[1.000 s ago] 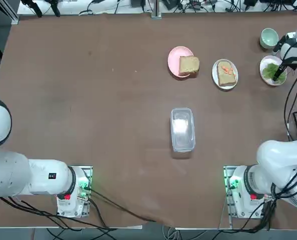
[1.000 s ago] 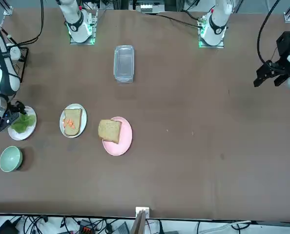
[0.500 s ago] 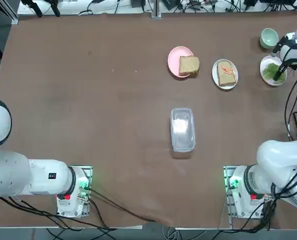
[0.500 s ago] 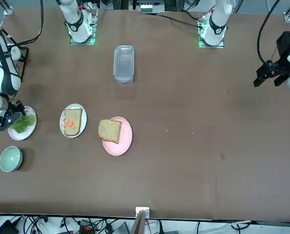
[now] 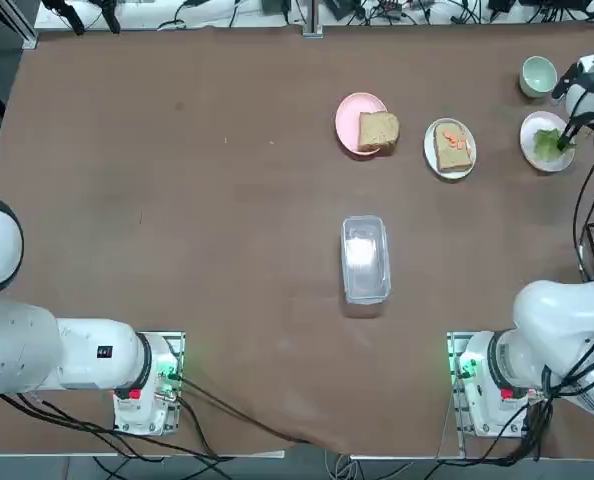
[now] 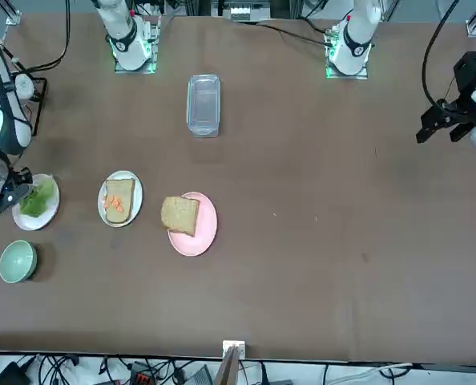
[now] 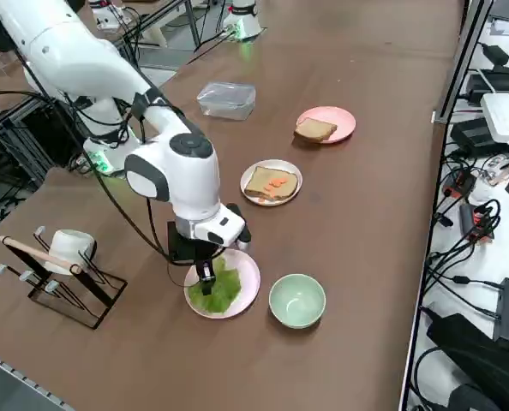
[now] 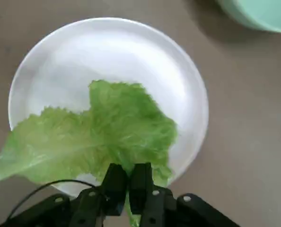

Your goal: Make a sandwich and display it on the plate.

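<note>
At the desk's right edge, right pincer clenched on a lettuce leaf, over a pale plate, green cup beside.

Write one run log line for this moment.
right gripper: shut on lettuce leaf | over its white plate | bread slice with orange bits: untouched
</note>
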Controlling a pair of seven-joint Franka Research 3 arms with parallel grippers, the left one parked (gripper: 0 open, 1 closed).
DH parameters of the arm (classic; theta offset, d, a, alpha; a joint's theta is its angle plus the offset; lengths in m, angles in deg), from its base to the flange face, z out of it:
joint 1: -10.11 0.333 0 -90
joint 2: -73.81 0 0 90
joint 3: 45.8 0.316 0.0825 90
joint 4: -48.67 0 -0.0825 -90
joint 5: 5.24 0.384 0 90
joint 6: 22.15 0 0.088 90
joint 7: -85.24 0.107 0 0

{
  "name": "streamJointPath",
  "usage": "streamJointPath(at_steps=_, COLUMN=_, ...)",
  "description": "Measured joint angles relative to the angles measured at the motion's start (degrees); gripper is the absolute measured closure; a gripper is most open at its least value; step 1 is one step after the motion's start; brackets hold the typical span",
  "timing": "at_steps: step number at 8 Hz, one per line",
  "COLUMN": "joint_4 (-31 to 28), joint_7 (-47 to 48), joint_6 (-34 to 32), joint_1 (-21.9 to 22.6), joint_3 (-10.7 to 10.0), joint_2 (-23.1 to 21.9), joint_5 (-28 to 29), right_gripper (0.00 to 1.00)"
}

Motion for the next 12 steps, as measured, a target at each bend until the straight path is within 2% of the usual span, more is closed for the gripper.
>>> streamJointPath(at_steps=2, joint_4=0.56, joint_7=-0.01, joint_6=-0.49, joint_1=0.04, joint_3=0.53, joint_2=-4.31, joint_5=-0.14, right_gripper=0.92)
streamJointPath(at_steps=3, joint_4=0.73, joint_7=-0.08, joint_6=-0.99, joint_1=0.07, joint_3=1.71, joint_2=-6.65, joint_5=-0.14, right_gripper=0.92)
streamJointPath(at_steps=5, joint_4=1.86, joint_7=-0.8, joint_6=-2.77, joint_1=0.4, joint_3=7.08, joint_2=-9.35, joint_5=-0.15, right_gripper=0.95)
streamJointPath(at_steps=7, joint_4=3.72, joint_7=-2.66, joint_6=-4.64, joint_1=0.91, joint_3=13.31, joint_2=-9.43, joint_5=-0.15, right_gripper=0.95)
streamJointPath(at_steps=11, joint_4=4.1, joint_7=-3.25, joint_6=-7.87, joint_1=1.47, joint_3=25.37, joint_2=-6.13, joint_5=-0.12, right_gripper=0.96)
streamJointPath(at_steps=12, joint_4=4.07, joint_7=-3.29, joint_6=-8.16, joint_1=1.7, joint_3=27.85, joint_2=-5.19, joint_5=-0.12, right_gripper=0.96)
